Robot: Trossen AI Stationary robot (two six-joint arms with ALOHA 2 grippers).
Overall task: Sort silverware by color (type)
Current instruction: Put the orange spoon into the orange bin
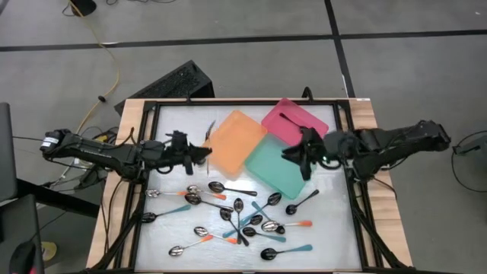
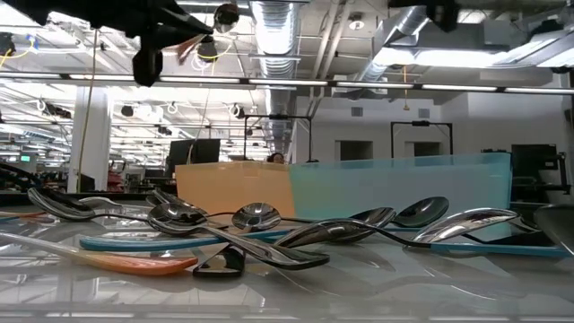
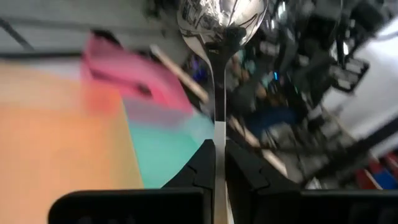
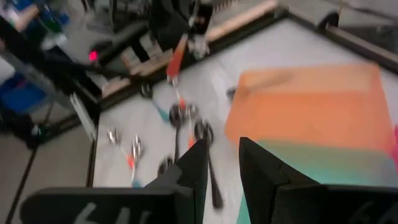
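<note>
Left wrist view puts the step plainly: the left gripper (image 3: 215, 163) has its fingers pinched tight on the thin handle of a shiny metal spoon (image 3: 219, 25), whose bowl stands out well beyond the fingertips. Past that bowl and to one side lie the orange tray (image 3: 56, 124), then the teal tray (image 3: 165, 149) and the pink tray (image 3: 124, 65) farther off. From the high view the left gripper (image 1: 199, 152) hangs above the counter (image 1: 335, 243) just beside the near edge of the orange tray (image 1: 234, 143), so the step in hand looks like carrying a plain metal spoon toward the right gripper. The next move probably calls for the two grippers to meet above the trays, then the right one to close on the spoon before the left one opens.

The right gripper (image 4: 219, 163) has its fingers partly apart with nothing between them; it hovers over the teal tray (image 1: 280, 169), near where that tray meets the pink tray (image 1: 295, 120). Ahead of those fingers, the right wrist view shows the orange tray (image 4: 311, 106) and, farther on, scattered spoons (image 4: 186, 121) on the counter.

The remaining spoons (image 1: 240, 217) lie well behind both sets of fingers, in a loose pile with several crossing, so most of the sorting is judged still to be done. Open room is good above the trays; the black frame (image 1: 148, 106) around the counter and the closeness of the two arms over the trays are the edges to mind.
</note>
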